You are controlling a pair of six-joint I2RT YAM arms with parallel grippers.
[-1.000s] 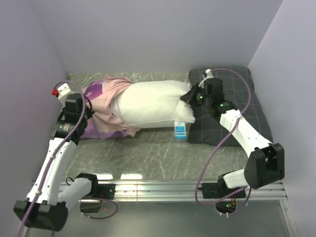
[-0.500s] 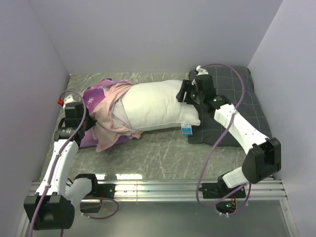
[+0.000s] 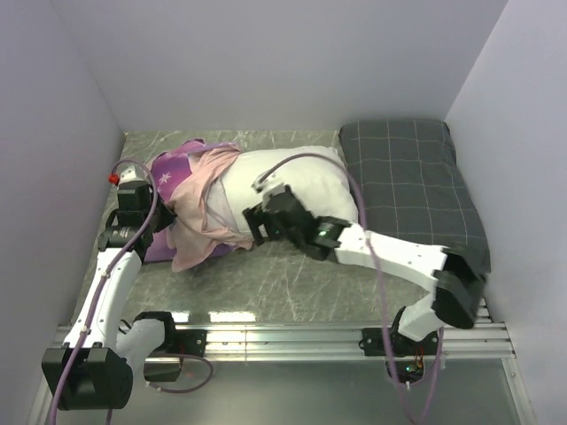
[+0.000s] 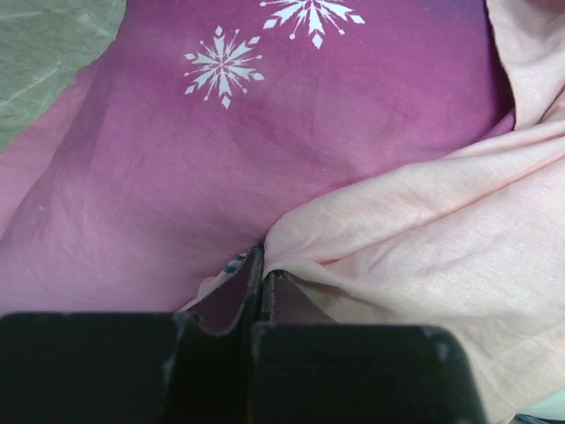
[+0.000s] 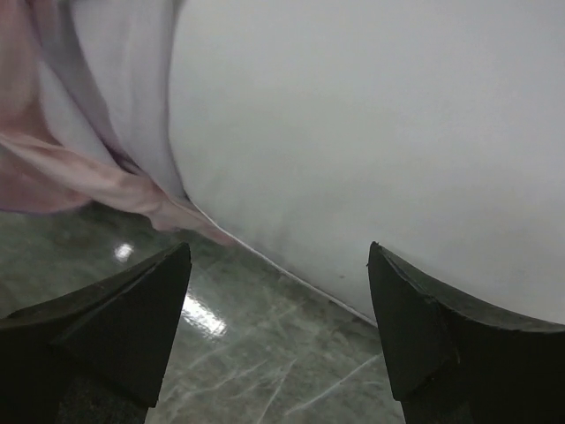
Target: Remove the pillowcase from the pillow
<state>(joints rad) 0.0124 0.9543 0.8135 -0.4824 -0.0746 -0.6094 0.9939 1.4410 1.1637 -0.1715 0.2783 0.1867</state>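
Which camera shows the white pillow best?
The top external view: the pillow shows nearly whole, left end inside the pillowcase. The right wrist view shows only part of it; the left wrist view, only pillowcase.

The pillowcase is thin, matt woven cloth, finely creased, purple-pink with white snowflake prints outside and plain pale pink inside. The pillow has a smooth, matt white cloth skin. The table is glossy, grey-green and marble-veined, with lamp glare on it. The left claw and right claw look like matt black plastic. The dark grey checked pillow is matt cloth.
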